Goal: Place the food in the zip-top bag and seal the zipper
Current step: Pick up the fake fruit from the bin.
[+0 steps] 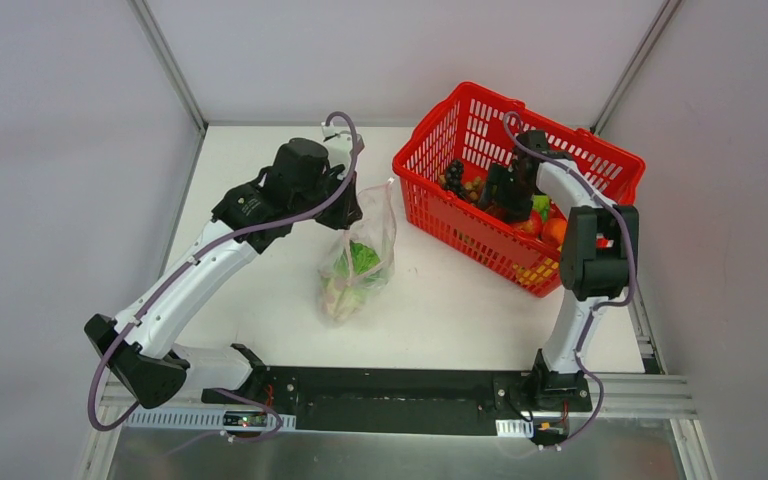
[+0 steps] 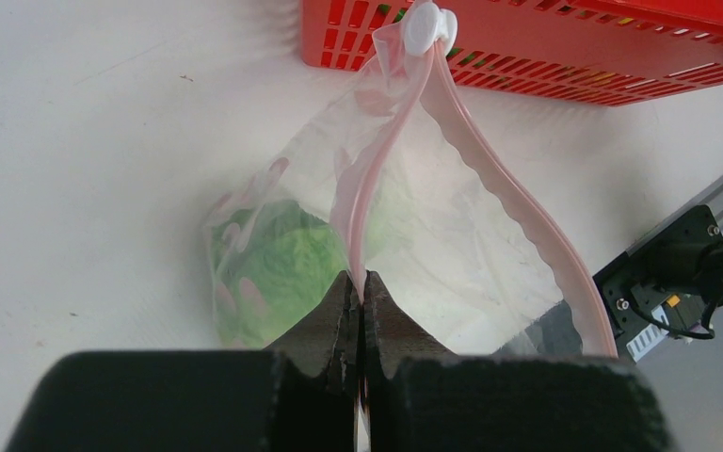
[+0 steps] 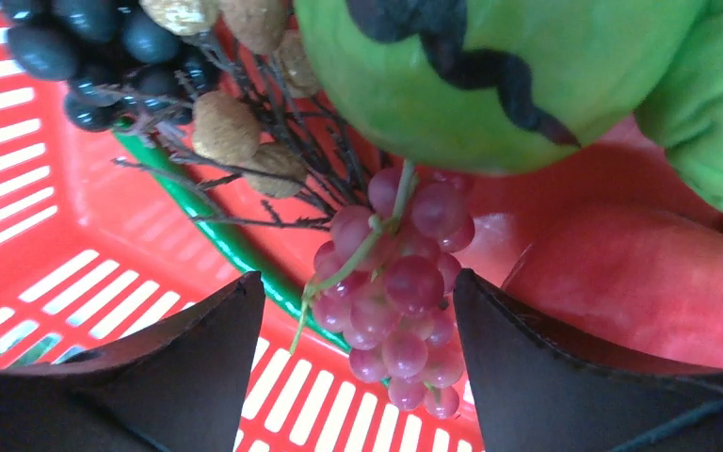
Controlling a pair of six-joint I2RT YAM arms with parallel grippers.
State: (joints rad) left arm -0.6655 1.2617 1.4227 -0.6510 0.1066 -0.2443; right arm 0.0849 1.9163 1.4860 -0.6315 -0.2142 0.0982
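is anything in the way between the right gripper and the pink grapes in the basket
Nothing visible. The right gripper is open, a finger on each side of the pink grapes; the green fruit lies beyond them, not between.

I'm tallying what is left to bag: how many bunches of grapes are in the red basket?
2. A dark bunch lies by the basket's wall. A pink bunch sits between the right gripper's open fingers. Others may be hidden under the fruit.
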